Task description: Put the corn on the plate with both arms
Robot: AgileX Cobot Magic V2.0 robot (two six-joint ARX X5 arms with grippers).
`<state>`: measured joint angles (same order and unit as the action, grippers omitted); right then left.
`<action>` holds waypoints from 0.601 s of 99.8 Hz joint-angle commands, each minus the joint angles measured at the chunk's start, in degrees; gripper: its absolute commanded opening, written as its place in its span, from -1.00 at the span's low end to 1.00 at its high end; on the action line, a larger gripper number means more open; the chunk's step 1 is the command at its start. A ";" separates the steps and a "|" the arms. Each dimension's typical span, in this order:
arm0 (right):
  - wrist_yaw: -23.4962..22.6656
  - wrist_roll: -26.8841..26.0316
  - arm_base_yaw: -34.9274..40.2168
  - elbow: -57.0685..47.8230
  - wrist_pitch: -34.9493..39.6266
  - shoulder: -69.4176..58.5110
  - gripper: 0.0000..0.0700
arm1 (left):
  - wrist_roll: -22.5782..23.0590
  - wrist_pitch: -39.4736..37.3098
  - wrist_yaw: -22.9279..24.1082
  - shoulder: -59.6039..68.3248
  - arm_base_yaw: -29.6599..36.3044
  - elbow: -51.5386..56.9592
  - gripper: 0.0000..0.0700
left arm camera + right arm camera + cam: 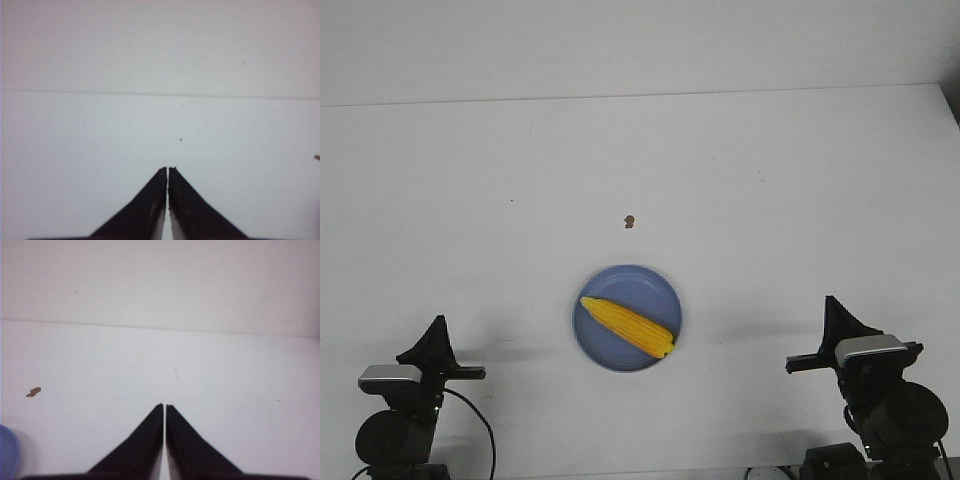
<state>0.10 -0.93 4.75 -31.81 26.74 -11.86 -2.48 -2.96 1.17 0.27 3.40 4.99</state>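
Note:
The yellow corn [628, 326] lies slantwise on the round periwinkle-blue plate [658, 294] near the front middle of the white table. My left gripper [439, 322] is shut and empty at the front left, well apart from the plate; its jaws stand together in the left wrist view [167, 168] over bare table. My right gripper [832, 301] is shut and empty at the front right, also apart from the plate; in the right wrist view [164, 405] its jaws stand together, and only an edge of the plate [7, 452] shows.
A tiny brown speck [629, 221] lies on the table beyond the plate, also seen in the right wrist view [33, 392]. The table's far edge [640, 94] runs across the back.

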 commanded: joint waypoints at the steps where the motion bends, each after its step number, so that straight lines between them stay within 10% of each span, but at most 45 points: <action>1: 0.11 -0.59 -0.07 -0.07 -0.59 0.20 -0.96 | -0.24 -2.75 -0.15 -0.09 0.00 -1.03 -0.96; 60: 0.09 -0.59 -0.07 -0.07 -0.59 0.20 -0.96 | -1.25 -9.09 -0.59 -0.09 -0.02 -4.20 -0.96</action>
<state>0.10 -0.93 4.75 -31.81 26.72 -11.86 -3.18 -11.29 0.73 0.25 3.40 1.91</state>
